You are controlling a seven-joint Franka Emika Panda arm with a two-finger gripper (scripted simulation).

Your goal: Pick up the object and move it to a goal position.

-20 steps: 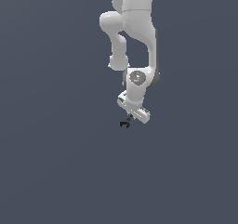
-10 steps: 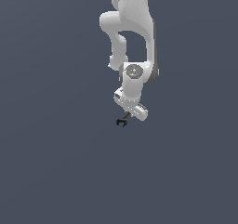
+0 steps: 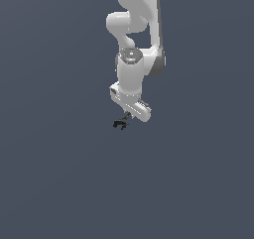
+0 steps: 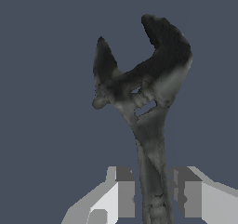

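The object (image 3: 120,124) is a tiny black claw-like thing with curved prongs and a thin stem. It hangs just below the white robot hand in the exterior view, above the plain dark grey ground. In the wrist view the object (image 4: 148,83) fills the frame, dark and wrench-shaped, with its stem running down between the two fingers. My gripper (image 3: 127,117) is shut on the stem, and in the wrist view the gripper (image 4: 152,190) has one grey pad (image 4: 124,190) on each side of it. The prongs point away from the hand.
Only a flat dark grey surface (image 3: 59,183) shows all round. The white arm (image 3: 136,29) comes down from the upper middle of the exterior view. No goal marker shows.
The hand has moved a little toward the exterior view's left and slightly up, carrying the object with it. The wrist has turned somewhat.
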